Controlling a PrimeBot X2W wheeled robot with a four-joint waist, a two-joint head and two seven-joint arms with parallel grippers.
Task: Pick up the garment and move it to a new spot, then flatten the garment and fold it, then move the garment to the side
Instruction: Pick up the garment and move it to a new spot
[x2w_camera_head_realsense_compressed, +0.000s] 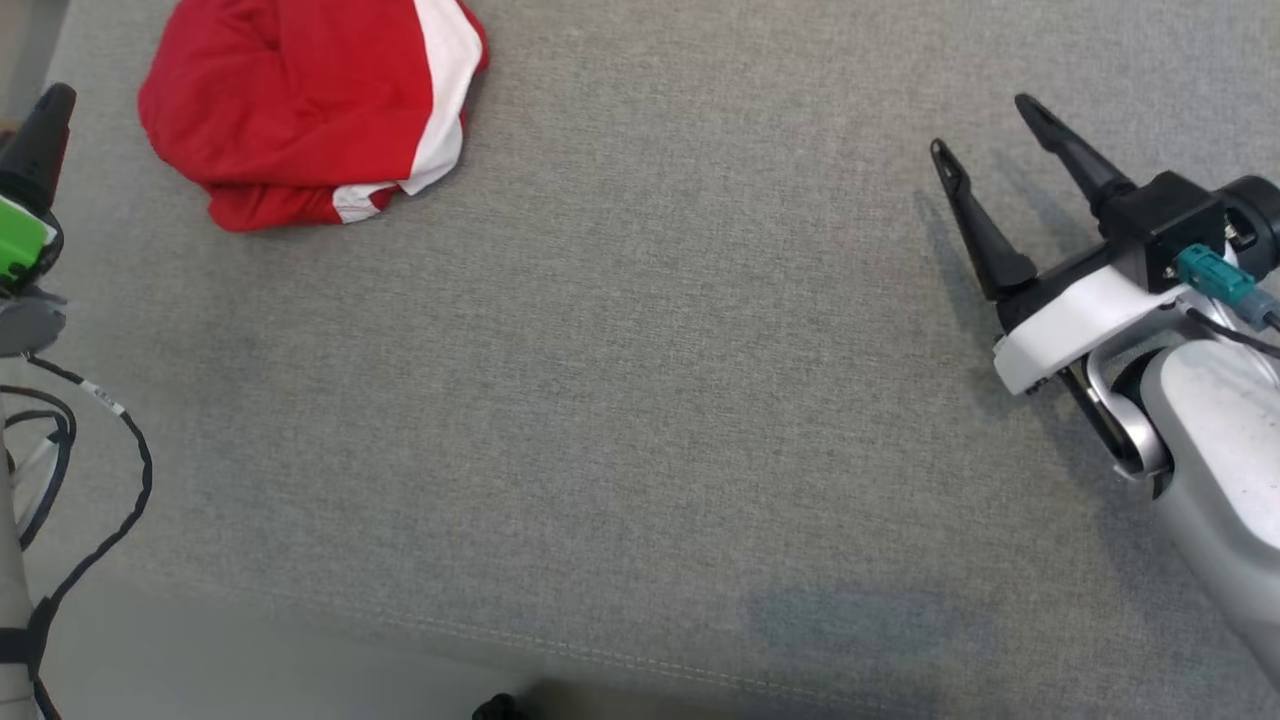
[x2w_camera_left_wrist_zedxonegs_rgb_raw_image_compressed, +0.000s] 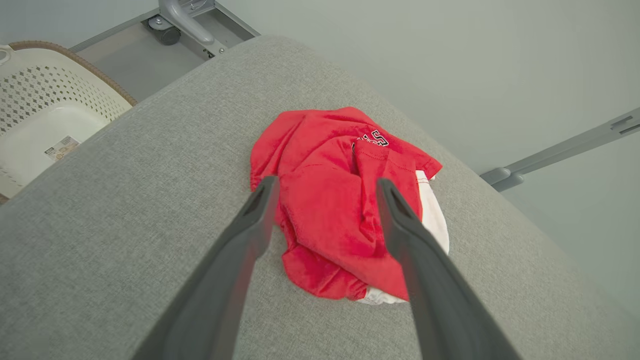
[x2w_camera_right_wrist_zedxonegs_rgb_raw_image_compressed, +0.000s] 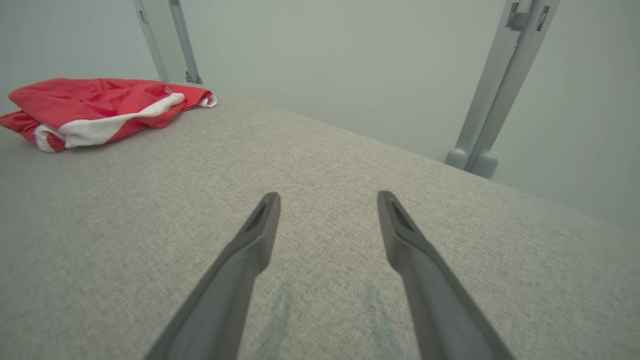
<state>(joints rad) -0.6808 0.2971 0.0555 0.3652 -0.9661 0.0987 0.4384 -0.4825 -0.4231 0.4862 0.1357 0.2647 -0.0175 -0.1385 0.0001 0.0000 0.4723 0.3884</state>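
Note:
The garment (x2w_camera_head_realsense_compressed: 300, 100) is a crumpled red piece with a white band, lying in a heap at the far left of the grey padded surface (x2w_camera_head_realsense_compressed: 640, 400). In the left wrist view the garment (x2w_camera_left_wrist_zedxonegs_rgb_raw_image_compressed: 340, 215) sits just beyond my left gripper (x2w_camera_left_wrist_zedxonegs_rgb_raw_image_compressed: 326, 182), whose fingers stand open and hold nothing. One of those dark fingers (x2w_camera_head_realsense_compressed: 40, 140) shows at the left edge of the head view, apart from the cloth. My right gripper (x2w_camera_head_realsense_compressed: 982, 127) hovers open and empty over bare fabric at the right. From there the garment (x2w_camera_right_wrist_zedxonegs_rgb_raw_image_compressed: 95, 110) lies far off, beyond my right gripper (x2w_camera_right_wrist_zedxonegs_rgb_raw_image_compressed: 327, 195).
A white perforated laundry basket (x2w_camera_left_wrist_zedxonegs_rgb_raw_image_compressed: 45, 115) stands on the floor beside the surface's left end. Grey metal frame legs (x2w_camera_right_wrist_zedxonegs_rgb_raw_image_compressed: 500, 85) rise behind the far edge. A black cable (x2w_camera_head_realsense_compressed: 100, 480) hangs by my left arm. The surface's front edge (x2w_camera_head_realsense_compressed: 600, 660) runs along the bottom.

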